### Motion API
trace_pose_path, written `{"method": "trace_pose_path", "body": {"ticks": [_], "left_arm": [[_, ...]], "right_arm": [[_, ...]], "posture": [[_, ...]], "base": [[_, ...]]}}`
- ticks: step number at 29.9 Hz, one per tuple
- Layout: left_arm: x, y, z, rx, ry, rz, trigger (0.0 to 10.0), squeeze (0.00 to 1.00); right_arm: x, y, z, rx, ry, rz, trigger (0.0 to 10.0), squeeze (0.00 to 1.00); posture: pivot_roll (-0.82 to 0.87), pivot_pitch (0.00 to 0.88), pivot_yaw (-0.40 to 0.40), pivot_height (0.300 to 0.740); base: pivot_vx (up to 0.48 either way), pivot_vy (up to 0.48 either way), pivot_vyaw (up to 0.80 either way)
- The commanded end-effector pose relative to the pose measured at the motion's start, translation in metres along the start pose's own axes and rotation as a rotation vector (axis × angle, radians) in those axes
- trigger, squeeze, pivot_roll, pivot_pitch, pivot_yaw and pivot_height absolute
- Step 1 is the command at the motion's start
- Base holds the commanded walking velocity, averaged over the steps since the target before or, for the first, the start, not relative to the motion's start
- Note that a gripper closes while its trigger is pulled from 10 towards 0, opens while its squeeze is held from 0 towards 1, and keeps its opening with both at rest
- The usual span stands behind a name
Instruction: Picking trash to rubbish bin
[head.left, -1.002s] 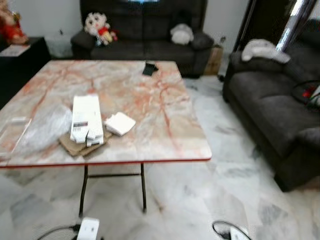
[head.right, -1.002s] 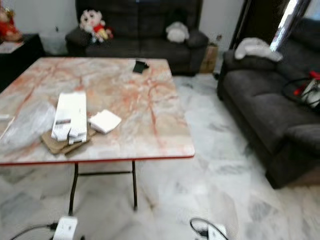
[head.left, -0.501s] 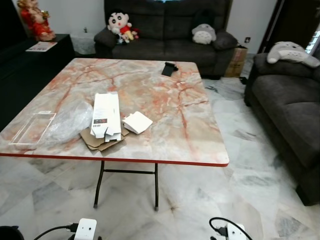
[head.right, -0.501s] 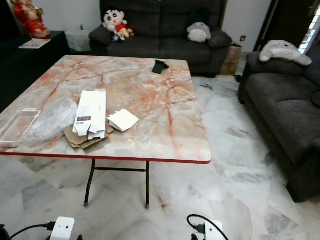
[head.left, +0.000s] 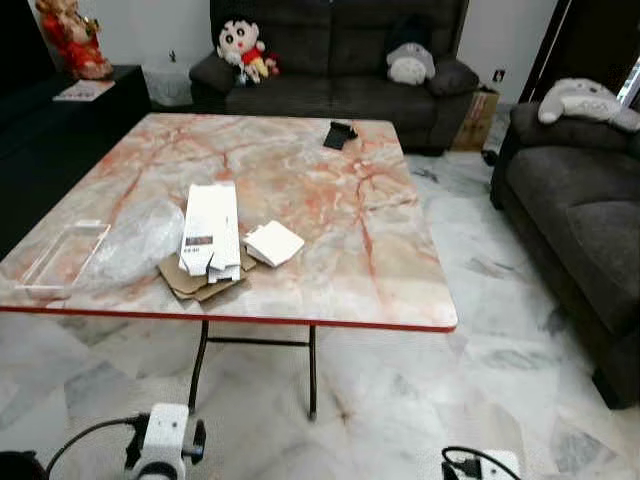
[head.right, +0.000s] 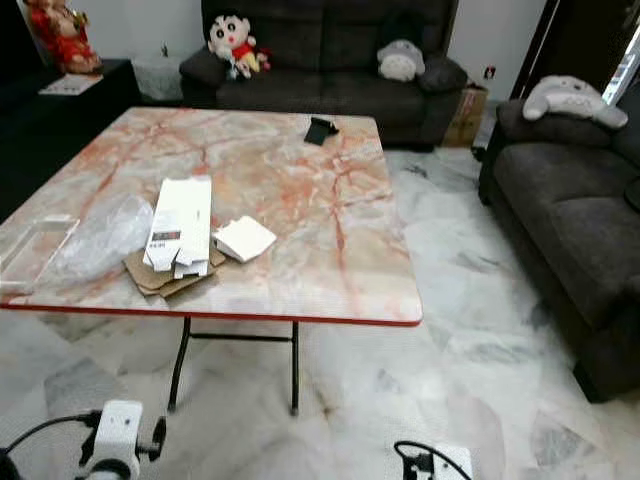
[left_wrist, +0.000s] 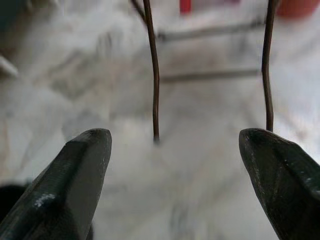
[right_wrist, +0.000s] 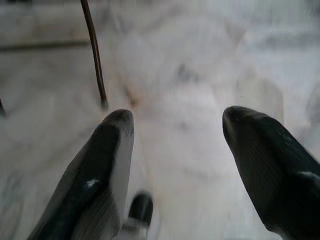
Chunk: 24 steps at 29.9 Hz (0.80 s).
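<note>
Your trash sat on the marble-topped table (head.left: 330, 220) near its front-left part: a flattened white carton (head.left: 211, 230) lay on a brown cardboard piece (head.left: 196, 280), with a small white box (head.left: 274, 243) just beside it toward the right, crumpled clear plastic wrap (head.left: 135, 235) on the other side, and a clear plastic tray (head.left: 62, 255) by the left edge. You had both arms low in front of the table, over the marble floor (head.left: 500, 360). The left gripper (left_wrist: 175, 150) was spread wide, holding nothing, facing the thin table legs (left_wrist: 155, 75), and the right gripper (right_wrist: 175, 140) was likewise spread and empty.
</note>
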<state>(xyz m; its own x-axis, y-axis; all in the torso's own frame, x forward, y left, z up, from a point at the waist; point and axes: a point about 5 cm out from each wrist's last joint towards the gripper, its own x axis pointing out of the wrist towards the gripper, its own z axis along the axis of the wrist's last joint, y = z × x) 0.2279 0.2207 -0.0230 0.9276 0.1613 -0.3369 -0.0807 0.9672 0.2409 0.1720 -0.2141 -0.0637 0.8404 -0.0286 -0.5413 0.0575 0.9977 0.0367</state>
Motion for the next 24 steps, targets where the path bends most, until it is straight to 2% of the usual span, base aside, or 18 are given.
{"method": "trace_pose_path", "body": {"ticks": [1, 4, 5, 9, 17, 19, 24], "left_arm": [[0.003, 0.0, 0.015, -0.016, -0.083, -0.016, 10.0, 0.0], [0.004, -0.001, 0.023, -0.025, -0.125, -0.023, 10.0, 0.0], [0.005, -0.005, 0.039, -0.002, -0.201, -0.054, 10.0, 0.0], [0.001, -0.011, 0.065, -0.002, -0.311, -0.084, 10.0, 0.0], [-0.004, -0.019, 0.088, -0.015, -0.389, -0.106, 10.0, 0.0], [-0.006, -0.021, 0.101, -0.014, -0.426, -0.107, 10.0, 0.0], [-0.001, -0.029, 0.12, -0.03, -0.459, -0.128, 10.0, 0.0]], "right_arm": [[0.001, 0.0, 0.014, -0.028, -0.093, 0.002, 10.0, 0.0], [-0.001, 0.0, 0.018, -0.027, -0.129, -0.002, 10.0, 0.0], [-0.003, 0.0, 0.026, -0.021, -0.188, -0.006, 10.0, 0.0], [-0.01, 0.001, 0.042, -0.019, -0.283, -0.016, 10.0, 0.0], [-0.01, 0.005, 0.07, -0.004, -0.381, -0.031, 10.0, 0.0], [-0.009, 0.01, 0.091, -0.002, -0.443, -0.021, 10.0, 0.0], [0.0, 0.019, 0.115, 0.002, -0.482, 0.007, 10.0, 0.0]], "posture": [[0.15, 0.031, -0.029, 0.74], [0.15, 0.031, -0.029, 0.74], [0.14, 0.029, -0.022, 0.74], [0.13, 0.028, -0.015, 0.74], [0.13, 0.011, -0.014, 0.74], [0.13, 0.007, -0.015, 0.74], [0.13, 0.0, -0.015, 0.74]], "base": [[0.0, 0.0, 0.0], [0.0, 0.0, 0.0], [0.0, 0.0, 0.0], [0.0, 0.0, 0.0], [0.0, 0.0, 0.0], [0.0, 0.0, 0.0], [0.0, 0.0, 0.0]]}}
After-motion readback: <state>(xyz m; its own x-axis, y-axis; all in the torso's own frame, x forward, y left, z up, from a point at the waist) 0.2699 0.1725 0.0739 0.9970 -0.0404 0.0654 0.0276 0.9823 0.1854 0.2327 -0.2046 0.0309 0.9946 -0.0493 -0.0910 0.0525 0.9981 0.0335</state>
